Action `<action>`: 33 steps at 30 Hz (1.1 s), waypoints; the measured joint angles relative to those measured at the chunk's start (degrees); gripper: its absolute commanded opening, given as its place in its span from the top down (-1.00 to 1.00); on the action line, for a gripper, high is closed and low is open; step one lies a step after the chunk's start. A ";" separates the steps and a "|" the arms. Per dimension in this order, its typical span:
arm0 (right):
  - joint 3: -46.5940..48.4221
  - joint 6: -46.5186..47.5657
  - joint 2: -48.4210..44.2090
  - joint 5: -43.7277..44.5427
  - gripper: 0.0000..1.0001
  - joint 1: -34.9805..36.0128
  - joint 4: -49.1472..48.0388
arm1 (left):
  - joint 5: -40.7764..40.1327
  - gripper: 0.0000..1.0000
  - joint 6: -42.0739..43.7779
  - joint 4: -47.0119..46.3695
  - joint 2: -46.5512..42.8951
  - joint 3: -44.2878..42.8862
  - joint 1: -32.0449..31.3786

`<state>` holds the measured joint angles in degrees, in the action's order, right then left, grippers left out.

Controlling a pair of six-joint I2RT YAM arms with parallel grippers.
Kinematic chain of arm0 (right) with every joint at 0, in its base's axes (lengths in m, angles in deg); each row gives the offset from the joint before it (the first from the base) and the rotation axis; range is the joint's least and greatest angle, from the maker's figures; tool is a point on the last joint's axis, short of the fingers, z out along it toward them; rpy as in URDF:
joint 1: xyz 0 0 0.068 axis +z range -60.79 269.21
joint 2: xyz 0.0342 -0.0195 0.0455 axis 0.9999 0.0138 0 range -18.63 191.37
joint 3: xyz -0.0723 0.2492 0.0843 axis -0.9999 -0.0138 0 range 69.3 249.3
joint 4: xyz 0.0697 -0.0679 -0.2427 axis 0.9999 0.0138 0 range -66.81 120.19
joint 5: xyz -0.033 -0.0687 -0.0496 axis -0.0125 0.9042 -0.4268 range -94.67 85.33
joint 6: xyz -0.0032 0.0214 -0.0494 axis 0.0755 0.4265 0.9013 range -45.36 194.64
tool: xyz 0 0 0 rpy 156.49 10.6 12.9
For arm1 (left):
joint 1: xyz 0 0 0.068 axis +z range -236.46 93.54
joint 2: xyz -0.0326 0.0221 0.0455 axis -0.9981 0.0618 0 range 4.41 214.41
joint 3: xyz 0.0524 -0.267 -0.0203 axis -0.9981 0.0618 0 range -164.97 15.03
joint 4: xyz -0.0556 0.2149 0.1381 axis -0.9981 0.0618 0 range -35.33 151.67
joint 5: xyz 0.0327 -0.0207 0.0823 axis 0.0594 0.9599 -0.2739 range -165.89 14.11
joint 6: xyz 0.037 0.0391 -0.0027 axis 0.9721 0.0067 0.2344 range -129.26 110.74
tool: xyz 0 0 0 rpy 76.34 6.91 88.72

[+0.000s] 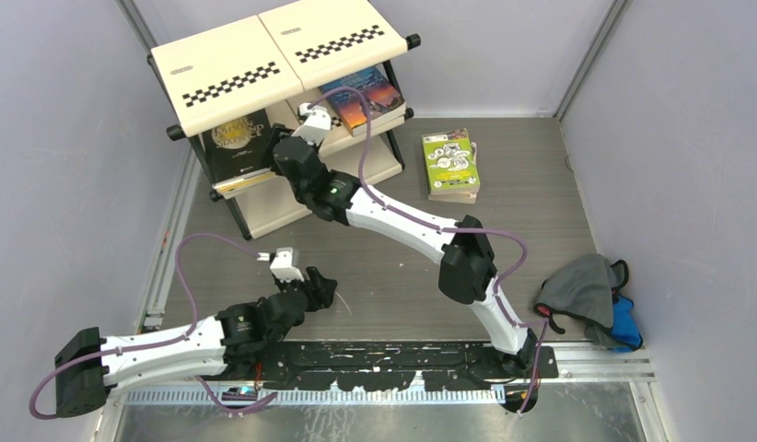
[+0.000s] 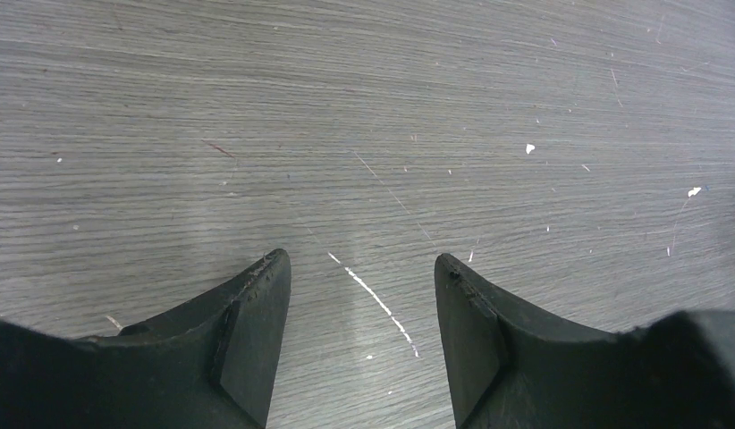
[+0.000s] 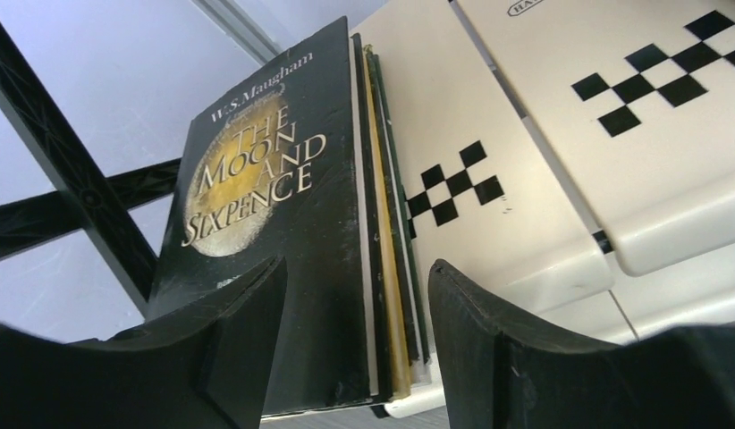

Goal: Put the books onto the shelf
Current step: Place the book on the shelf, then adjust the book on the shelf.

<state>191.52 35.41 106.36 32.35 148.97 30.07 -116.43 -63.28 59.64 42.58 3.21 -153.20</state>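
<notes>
Has black book lying flat on other books at left end of shelf middle tier, saving room. Spreads right claw partway around its edge, probably to grip it. Parks left claw open, empty, over desk, out of the way. Leaves lime green book on desk beside shelf.

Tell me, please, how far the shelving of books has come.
Done: black book and blue book sit on the shelf. In hand: right pincer straddles the black book's lower edge; grip unclear. Remaining: lime green book lies atop a second book on the table; left pincer is open, empty.
</notes>
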 measured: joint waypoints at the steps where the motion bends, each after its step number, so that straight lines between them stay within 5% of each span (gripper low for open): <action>1: -0.33 0.68 -0.02 0.20 -0.30 0.00 -0.22 | 0.00 -0.21 0.00 0.00 0.00 0.00 0.00; 11: -13.55 11.69 -8.46 3.85 -0.14 0.85 -6.71 | -1.31 -0.22 0.04 0.07 -0.70 0.00 0.00; 19: -19.71 19.69 -14.51 5.79 0.98 2.32 -10.32 | -2.12 -0.22 0.00 0.07 0.02 0.00 0.00; 33: -10.75 21.97 -11.28 -0.11 0.98 2.49 0.26 | -2.99 -0.22 0.28 0.02 2.58 -0.07 0.00</action>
<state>180.76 57.38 95.09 32.24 151.47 30.33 -119.42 -62.99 59.66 45.16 3.15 -153.20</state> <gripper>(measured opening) 0.028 0.611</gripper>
